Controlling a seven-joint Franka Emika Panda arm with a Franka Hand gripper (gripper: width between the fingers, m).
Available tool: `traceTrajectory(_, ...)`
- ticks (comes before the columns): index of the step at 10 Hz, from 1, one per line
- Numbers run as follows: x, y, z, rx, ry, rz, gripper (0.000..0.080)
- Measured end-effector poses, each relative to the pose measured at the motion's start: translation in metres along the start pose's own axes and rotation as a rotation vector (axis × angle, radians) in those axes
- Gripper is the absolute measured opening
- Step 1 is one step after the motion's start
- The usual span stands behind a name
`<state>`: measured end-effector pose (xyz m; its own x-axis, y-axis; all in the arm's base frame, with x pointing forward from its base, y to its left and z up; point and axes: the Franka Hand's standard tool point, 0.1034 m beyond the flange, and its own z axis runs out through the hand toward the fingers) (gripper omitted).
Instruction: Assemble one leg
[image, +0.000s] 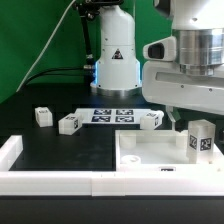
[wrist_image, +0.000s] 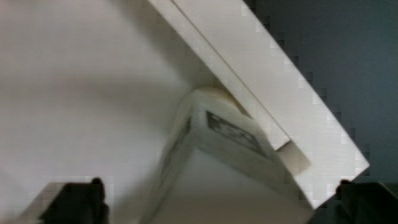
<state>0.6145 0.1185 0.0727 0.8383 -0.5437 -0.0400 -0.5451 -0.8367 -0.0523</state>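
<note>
One leg, a small white block with a marker tag, stands upright at the near right corner of the large flat white square part. My gripper hangs just behind it in the exterior view. In the wrist view the leg lies between and ahead of my two dark fingertips, which stand wide apart with nothing between them. The gripper is open and empty. Three more legs lie on the black table: two at the left and one in the middle.
The marker board lies behind the legs. The white base of a robot arm rises at the back. A low white rail runs along the front and left of the table.
</note>
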Motion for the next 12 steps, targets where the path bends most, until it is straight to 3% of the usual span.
traceTrajectory(7,0.0017,0.0018,-0.0002,-0.011,0.004,-0.704,0.0649)
traceTrajectory(8,0.0021,0.0022,-0.0002,-0.011,0.004,-0.715,0.0521)
traceTrajectory(9,0.0022,0.0023,-0.0002,-0.011,0.004,-0.712,0.0521)
traceTrajectory(11,0.0021,0.0023,-0.0001,-0.01,0.004,-0.664,0.0289)
traceTrajectory(12,0.0022,0.0025,-0.0001,-0.01,0.004,-0.665,0.029)
